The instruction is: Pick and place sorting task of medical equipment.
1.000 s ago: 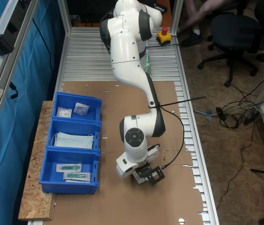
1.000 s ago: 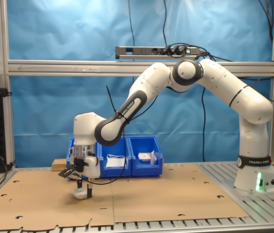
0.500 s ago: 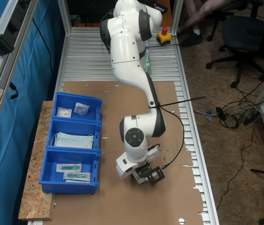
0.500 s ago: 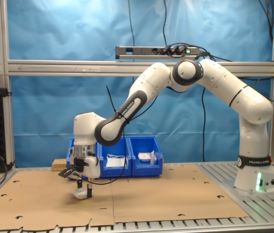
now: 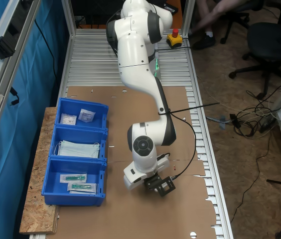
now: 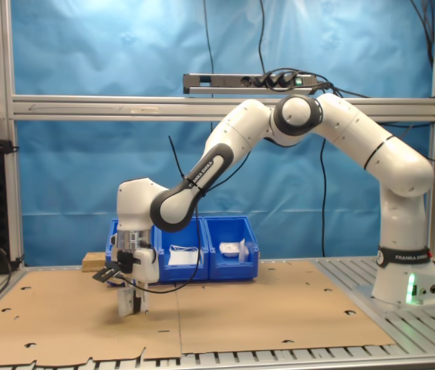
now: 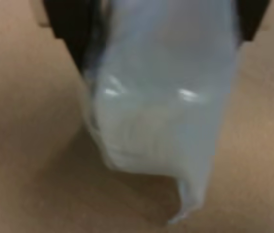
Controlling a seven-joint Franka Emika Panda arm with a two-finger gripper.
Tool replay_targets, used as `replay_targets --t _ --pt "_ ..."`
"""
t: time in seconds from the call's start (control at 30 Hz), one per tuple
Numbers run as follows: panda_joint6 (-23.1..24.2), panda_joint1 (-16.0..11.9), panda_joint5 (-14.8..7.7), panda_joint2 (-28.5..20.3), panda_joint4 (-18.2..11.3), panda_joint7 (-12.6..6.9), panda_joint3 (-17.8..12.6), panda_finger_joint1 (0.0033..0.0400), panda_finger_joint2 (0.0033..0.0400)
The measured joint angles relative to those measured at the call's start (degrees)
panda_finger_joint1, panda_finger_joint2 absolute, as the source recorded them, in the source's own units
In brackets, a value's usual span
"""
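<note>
A pale, crinkled sealed packet (image 7: 161,97) of medical equipment is between the dark fingers (image 7: 71,29) in the wrist view, its lower corner drooping toward the brown cardboard. In the second exterior view my gripper (image 6: 130,299) points straight down just above the cardboard, closing on the packet (image 6: 127,304), which stands on edge between the fingers. In the first exterior view the white wrist (image 5: 143,174) covers the fingers and the packet. Two similar small white packets (image 5: 78,116) lie in the far compartment of the blue bin (image 5: 80,129).
The blue bin's middle compartment holds pale blue face masks (image 5: 78,148), the near one clear wrappers with green-tipped items (image 5: 78,182). The bin rests on a chipboard slab (image 5: 36,199) beside the cardboard sheet (image 5: 145,109). A red stop button (image 5: 174,37) sits by the arm's base.
The packet lay flat on the cardboard under the fingers before; it is being taken hold of and now stands upright between them. The arm has barely moved.
</note>
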Motion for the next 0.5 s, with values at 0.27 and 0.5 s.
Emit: replay_targets --t 0.27,0.5 --pt "0.0 0.02 0.0 0.04 0.03 0.0 0.01 0.0061 0.0061" --pt "0.0 0.02 0.0 -0.02 0.03 0.0 -0.04 0.0061 0.0061"
